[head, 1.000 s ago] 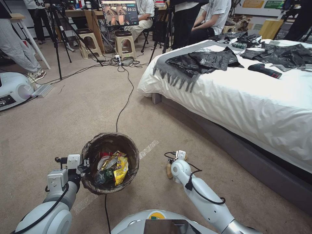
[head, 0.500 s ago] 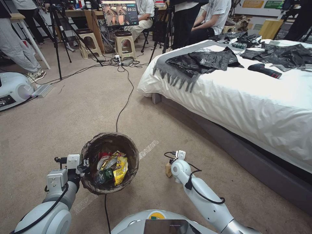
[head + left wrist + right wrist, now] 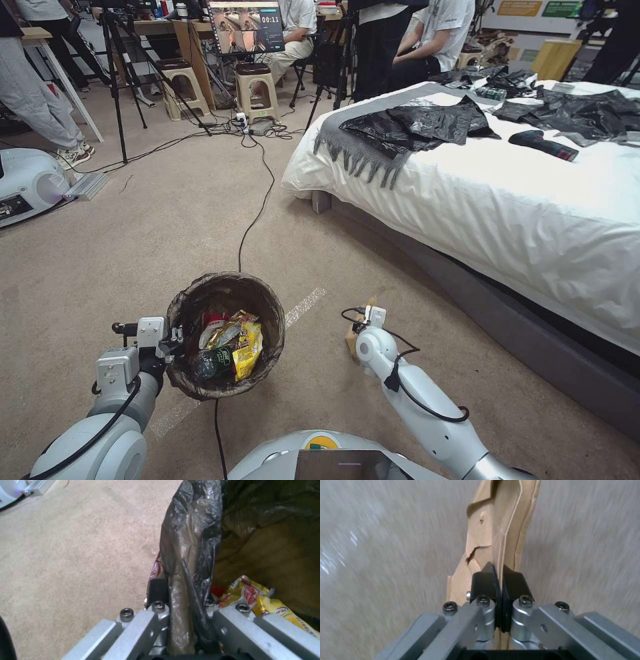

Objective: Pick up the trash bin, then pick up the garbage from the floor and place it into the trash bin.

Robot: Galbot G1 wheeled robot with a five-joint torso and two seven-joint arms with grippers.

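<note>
Inside, the trash bin (image 3: 225, 333) holds snack packets (image 3: 245, 340) and a bottle (image 3: 212, 361).

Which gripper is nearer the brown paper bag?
Right. The right gripper is shut on the brown paper bag; the left gripper clamps the trash bin rim, apart from it.
</note>
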